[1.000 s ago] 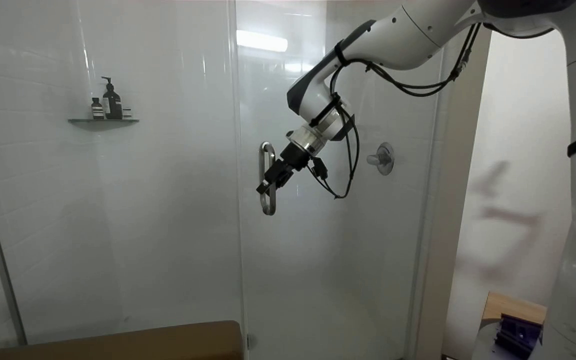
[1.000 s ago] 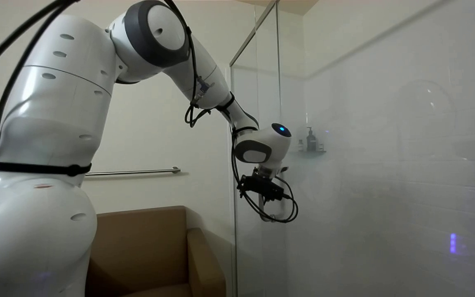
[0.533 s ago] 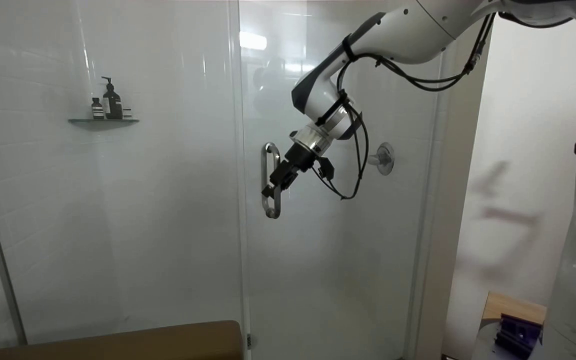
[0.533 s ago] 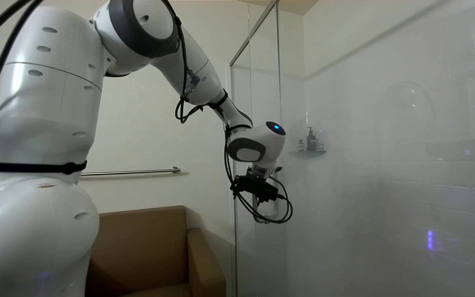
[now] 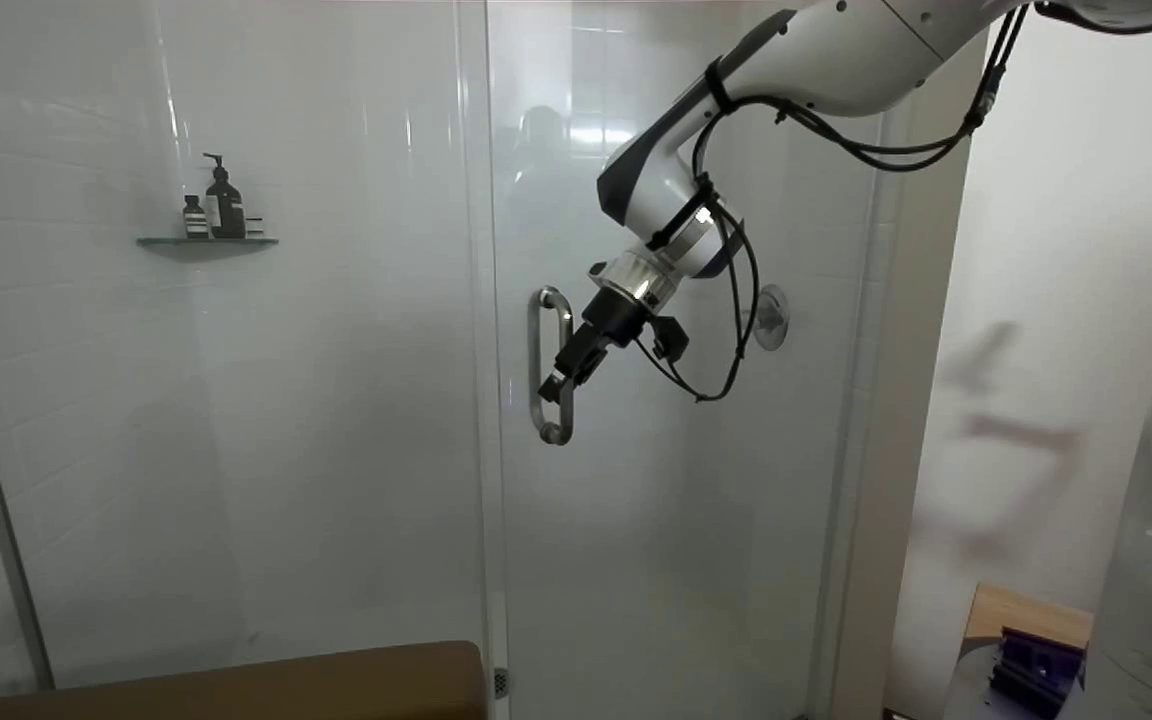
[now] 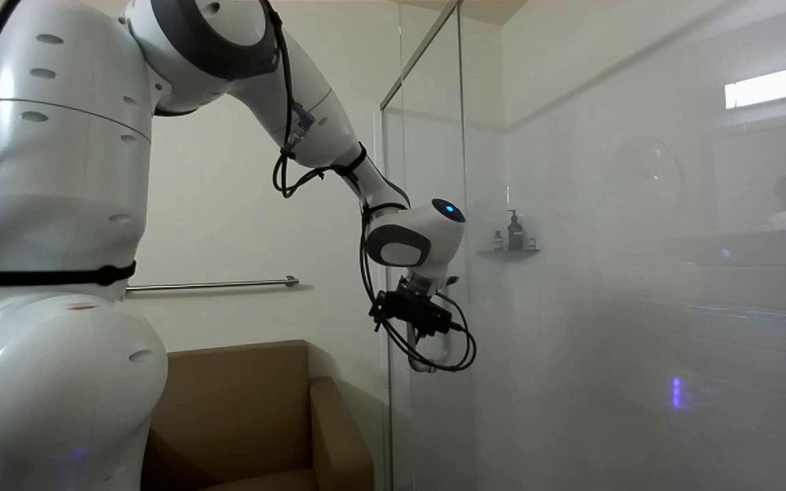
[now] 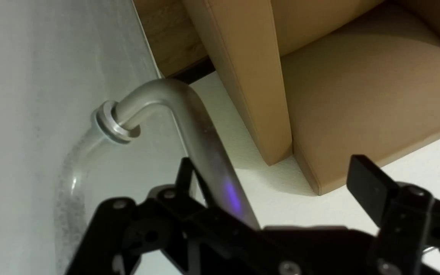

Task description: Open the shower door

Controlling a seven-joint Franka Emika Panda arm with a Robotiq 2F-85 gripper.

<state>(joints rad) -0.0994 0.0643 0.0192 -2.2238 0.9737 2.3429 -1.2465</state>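
Note:
The shower door is a tall clear glass panel, standing slightly ajar; its glass also shows in an exterior view and in the wrist view. Its chrome bar handle is at mid-height and also shows in the wrist view. My gripper is at the handle's lower half. In the wrist view the gripper is open. One finger sits behind the bar, between bar and glass, against or very near it; the other finger stands well apart. In an exterior view the wrist and cables hide the fingertips.
A brown armchair stands by the fixed glass panel, also in the wrist view. A towel bar is on the wall. Inside are a corner shelf with bottles and a shower valve. Cables hang in loops off the wrist.
The arm has drawn back, to the right in one exterior view and left in another. The handle and the door's free edge moved with it; the gap at the edge has widened.

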